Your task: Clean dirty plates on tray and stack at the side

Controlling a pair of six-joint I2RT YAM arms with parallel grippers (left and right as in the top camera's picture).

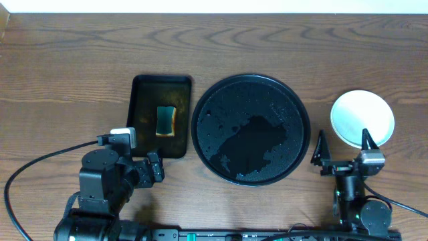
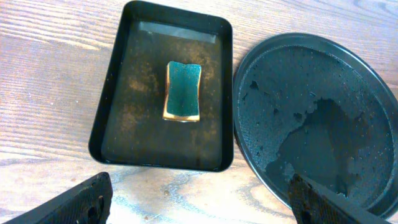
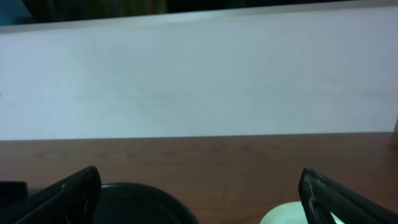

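At the 7 o'clock corner of the tabletop [image 1: 53,67], seen from overhead, the left gripper [image 1: 155,167] hangs with its jaws spread wide and nothing between them. Its wrist camera shows the two dark fingertips [image 2: 87,199] at the lower corners of the view, with wood grain in the gap.

At 12 o'clock from that gripper lies a small black rectangular tray [image 1: 139,100]. Its floor carries a brownish film. A sponge [image 1: 166,120] rests flat in the middle of it, teal face up, with a tan edge.

At 3 o'clock from the rectangular tray, just beside it, sits the large round black tray [image 1: 231,97]. Whether the two rims touch I cannot tell. The round tray's floor is wet, with beads of water across it and a dark glossy pool running from the centre toward 6 o'clock.

At 3 o'clock from the round tray, apart from it and standing on the bare wood, are the plates [image 1: 361,110]. The top one is pale white and looks clean. How many lie beneath it cannot be made out.

The right gripper [image 1: 344,144] sits at the 6 o'clock edge of the plates with its jaws wide apart and gripping nothing. Its wrist camera looks level across the wood to a pale wall. The round tray's rim is at 7 o'clock in that view and a sliver of plate at 5 o'clock.
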